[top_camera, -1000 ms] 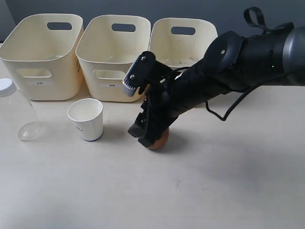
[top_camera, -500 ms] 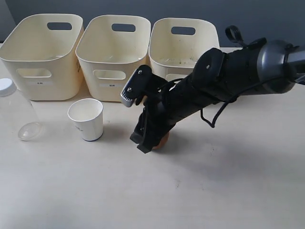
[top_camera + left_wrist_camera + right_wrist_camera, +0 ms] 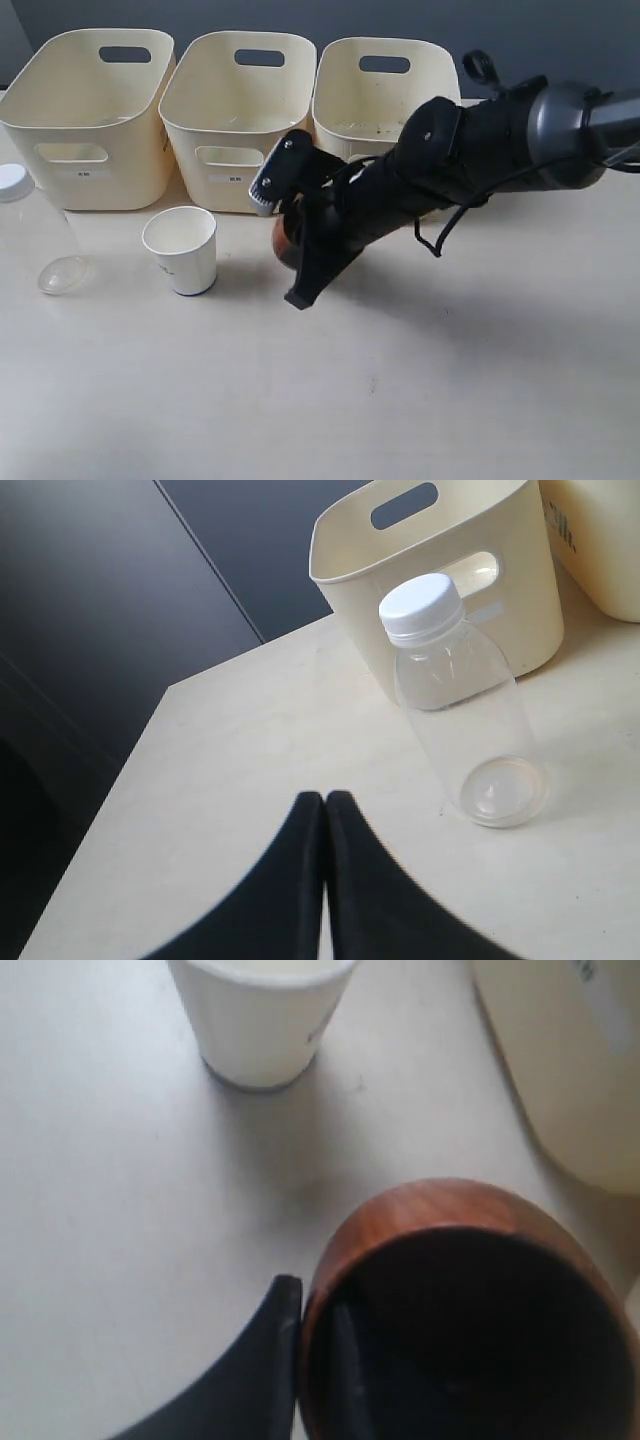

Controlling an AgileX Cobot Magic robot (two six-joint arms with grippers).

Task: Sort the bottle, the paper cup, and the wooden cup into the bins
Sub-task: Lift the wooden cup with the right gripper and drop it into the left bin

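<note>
The wooden cup point(image 3: 282, 238) hangs above the table in front of the middle bin point(image 3: 235, 110). My right gripper point(image 3: 298, 283) is shut on its wall, one finger outside and one inside the dark hollow. In the right wrist view the gripper point(image 3: 315, 1312) pinches the wooden cup point(image 3: 440, 1210) at its rim. The paper cup point(image 3: 180, 250) stands upright just left of it, and shows as the paper cup point(image 3: 260, 1020) beyond the held one. The clear bottle point(image 3: 30, 235) stands at the far left. My left gripper point(image 3: 325, 800) is shut and empty, a short way from the bottle point(image 3: 460, 710).
Three cream bins stand in a row at the back: left bin point(image 3: 85, 120), middle, and right bin point(image 3: 385, 85). My right arm point(image 3: 470, 150) stretches across in front of the right bin. The table's left edge point(image 3: 140, 750) lies near the left gripper.
My right gripper has lifted the wooden cup off the table and carried it up and slightly left, toward the middle bin. The bottle and paper cup have not moved.
</note>
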